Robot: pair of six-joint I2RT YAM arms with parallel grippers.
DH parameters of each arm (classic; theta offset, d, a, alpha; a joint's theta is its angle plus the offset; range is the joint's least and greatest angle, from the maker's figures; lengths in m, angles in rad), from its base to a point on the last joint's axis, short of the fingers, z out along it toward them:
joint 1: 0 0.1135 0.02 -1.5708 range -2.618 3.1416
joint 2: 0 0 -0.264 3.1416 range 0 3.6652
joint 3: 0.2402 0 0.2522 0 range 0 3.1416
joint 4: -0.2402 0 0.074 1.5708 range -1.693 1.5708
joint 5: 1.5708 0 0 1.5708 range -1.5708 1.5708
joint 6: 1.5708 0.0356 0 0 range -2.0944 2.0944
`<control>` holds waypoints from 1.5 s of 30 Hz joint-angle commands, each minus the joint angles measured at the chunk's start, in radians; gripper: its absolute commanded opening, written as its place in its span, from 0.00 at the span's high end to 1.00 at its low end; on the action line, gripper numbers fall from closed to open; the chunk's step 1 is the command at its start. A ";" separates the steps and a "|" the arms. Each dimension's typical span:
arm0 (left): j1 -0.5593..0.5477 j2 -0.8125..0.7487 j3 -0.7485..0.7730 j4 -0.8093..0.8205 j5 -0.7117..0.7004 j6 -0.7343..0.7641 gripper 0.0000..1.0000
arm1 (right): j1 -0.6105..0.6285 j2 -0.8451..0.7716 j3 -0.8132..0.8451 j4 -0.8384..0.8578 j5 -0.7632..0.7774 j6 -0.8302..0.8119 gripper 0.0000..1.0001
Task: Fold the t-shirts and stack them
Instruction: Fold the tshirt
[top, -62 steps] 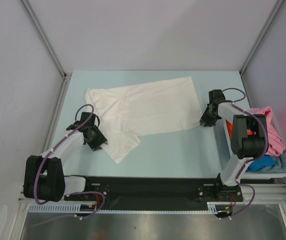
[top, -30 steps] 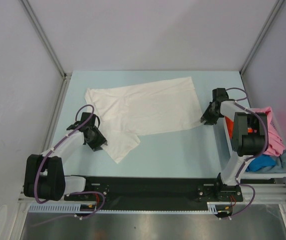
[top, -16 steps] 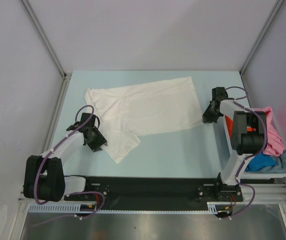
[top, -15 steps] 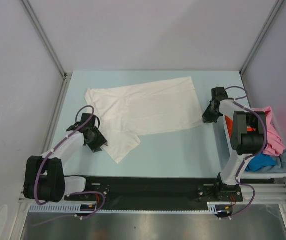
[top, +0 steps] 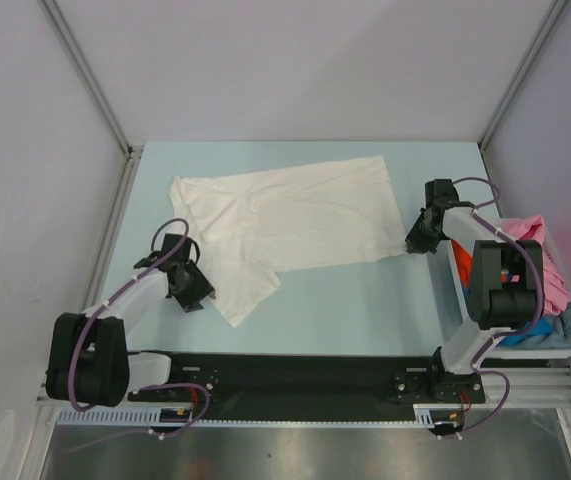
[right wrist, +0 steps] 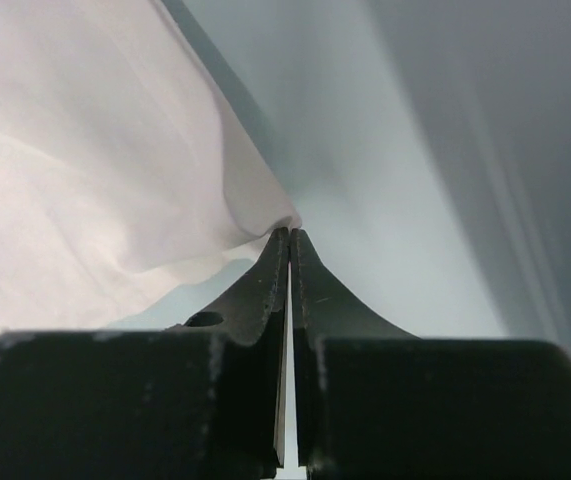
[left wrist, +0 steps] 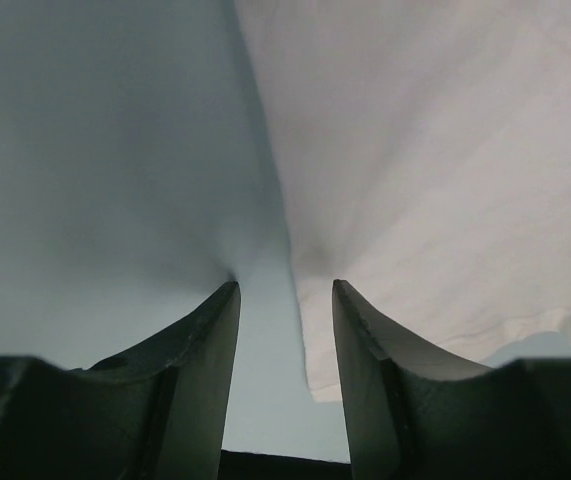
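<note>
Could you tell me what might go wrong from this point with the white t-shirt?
1. The right gripper pinches the white t-shirt only at its very tips, on a corner, so the cloth may slip out when lifted.
2. The left gripper is open astride the shirt's edge. Closing here may catch little cloth, so the two sides could lift unevenly.

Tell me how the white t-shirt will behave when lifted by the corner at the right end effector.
Probably floppy: the white t-shirt puckers into a ridge where the right end effector pinches its corner, so the rest should sag and trail. Likely light, being thin cloth. It may drag on the table rather than lift whole, since most of it lies spread flat.
</note>
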 commanded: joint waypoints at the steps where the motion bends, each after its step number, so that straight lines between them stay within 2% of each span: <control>1: 0.007 0.025 0.012 0.066 0.011 0.003 0.52 | -0.003 -0.047 -0.005 -0.032 -0.003 -0.011 1.00; 8: 0.007 0.111 0.001 0.076 -0.003 -0.037 0.51 | 0.028 -0.065 -0.014 -0.038 -0.006 -0.019 1.00; 12: 0.007 0.152 -0.024 0.116 0.009 -0.062 0.54 | 0.040 -0.081 -0.017 -0.052 -0.004 -0.026 1.00; 17: 0.019 0.176 -0.022 0.118 -0.005 -0.046 0.81 | 0.048 -0.105 -0.024 -0.078 0.016 -0.049 1.00; 18: 0.021 0.159 -0.019 0.098 -0.005 -0.042 0.88 | 0.049 -0.111 -0.027 -0.079 0.022 -0.052 1.00; 20: 0.021 0.127 -0.014 0.072 -0.052 -0.029 0.94 | 0.049 -0.130 -0.033 -0.087 0.043 -0.064 1.00; 21: 0.021 0.082 -0.016 0.041 -0.061 -0.029 1.00 | 0.049 -0.133 -0.034 -0.090 0.051 -0.071 1.00; 26: 0.026 -0.044 -0.045 -0.011 -0.062 -0.040 1.00 | 0.043 -0.127 -0.034 -0.112 0.124 -0.092 1.00; 35: 0.027 -0.127 -0.063 -0.049 -0.035 -0.029 1.00 | 0.048 -0.113 -0.048 -0.124 0.102 -0.092 1.00; 41: 0.026 -0.160 -0.022 -0.082 -0.046 0.000 1.00 | 0.055 -0.135 -0.065 -0.132 0.080 -0.089 1.00; 45: 0.026 -0.160 0.067 -0.114 -0.052 0.044 1.00 | 0.054 -0.122 -0.033 -0.135 0.059 -0.097 1.00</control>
